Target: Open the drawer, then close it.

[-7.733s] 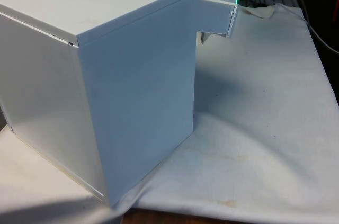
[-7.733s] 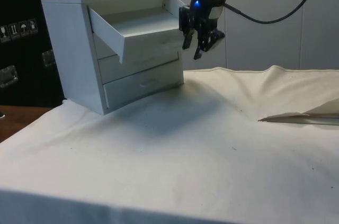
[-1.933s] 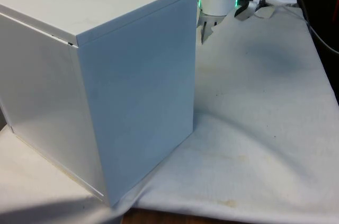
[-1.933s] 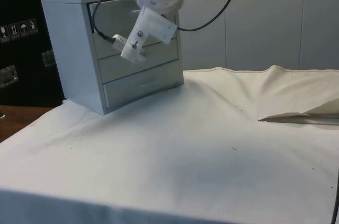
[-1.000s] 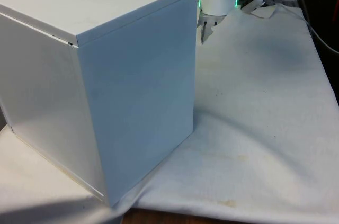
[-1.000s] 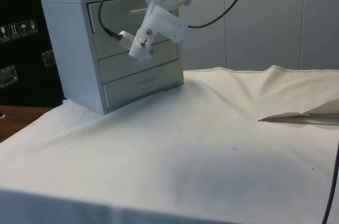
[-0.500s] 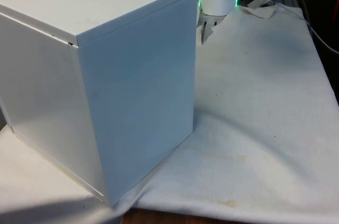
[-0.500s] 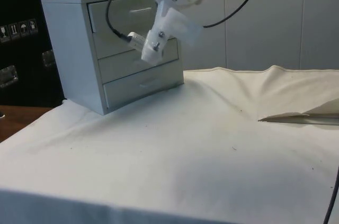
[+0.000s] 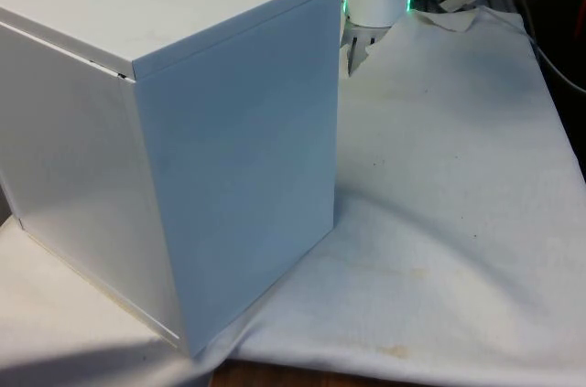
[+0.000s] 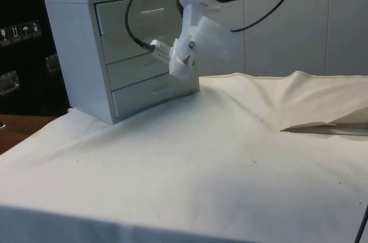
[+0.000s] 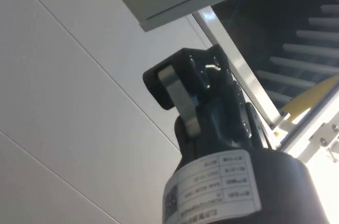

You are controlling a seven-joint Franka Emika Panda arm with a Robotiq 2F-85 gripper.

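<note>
The white chest of drawers (image 9: 183, 131) turns its back and side to the front view. In the side view the chest (image 10: 75, 53) shows three drawer fronts, and the top drawer (image 10: 138, 16) sits flush with the two below it. My gripper (image 9: 355, 50) hangs just past the chest's far corner in the front view, close to the drawer side, with nothing seen in it. In the wrist view the gripper (image 11: 185, 86) points up along a white panelled wall. In the side view the white arm (image 10: 190, 47) crosses in front of the drawer fronts.
The white cloth (image 10: 201, 157) covers the table, with a raised fold (image 10: 322, 125) at the side view's right. A black cable (image 10: 135, 24) loops from the arm across the chest front. The chest stands near the table's edge at the front view's left.
The top drawer, open earlier, is now flush. Over the last two seconds the arm has swung down and to the side view's right, away from the drawer front.
</note>
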